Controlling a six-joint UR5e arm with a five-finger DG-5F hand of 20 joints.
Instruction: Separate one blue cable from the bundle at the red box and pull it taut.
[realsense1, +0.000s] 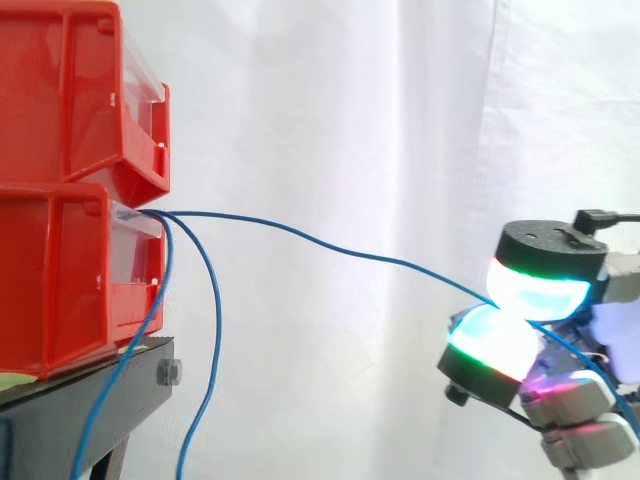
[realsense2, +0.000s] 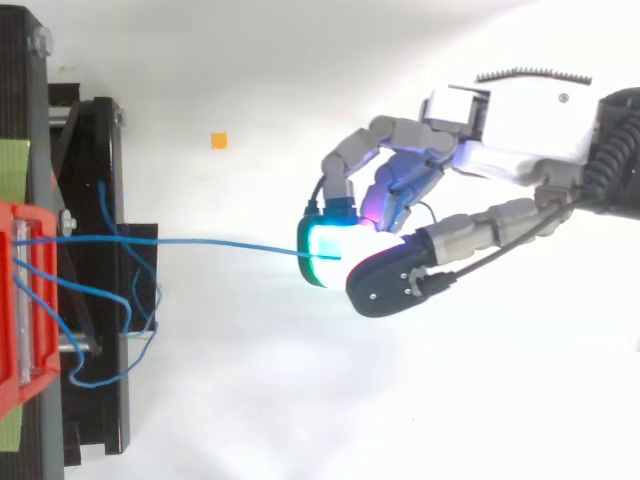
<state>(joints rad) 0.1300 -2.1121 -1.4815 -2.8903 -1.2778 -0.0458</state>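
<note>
Between its glowing pads (realsense1: 490, 342) our hand (realsense2: 500, 130) pinches one blue cable (realsense1: 300, 233), which runs away, slightly sagging, to the red box (realsense1: 60, 280), where other cables (realsense1: 218, 320) hang. Separation looks done; next we'd draw back until it's straight.

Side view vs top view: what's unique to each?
Side view: red plastic bins stacked two high; the sag in the thin blue cable. Top view: a small orange square; the whole hand back to its wrist. Both: that cable running from the lower bin into the pinch of the hand's glowing pads; loose blue cables beside the black stand.
</note>
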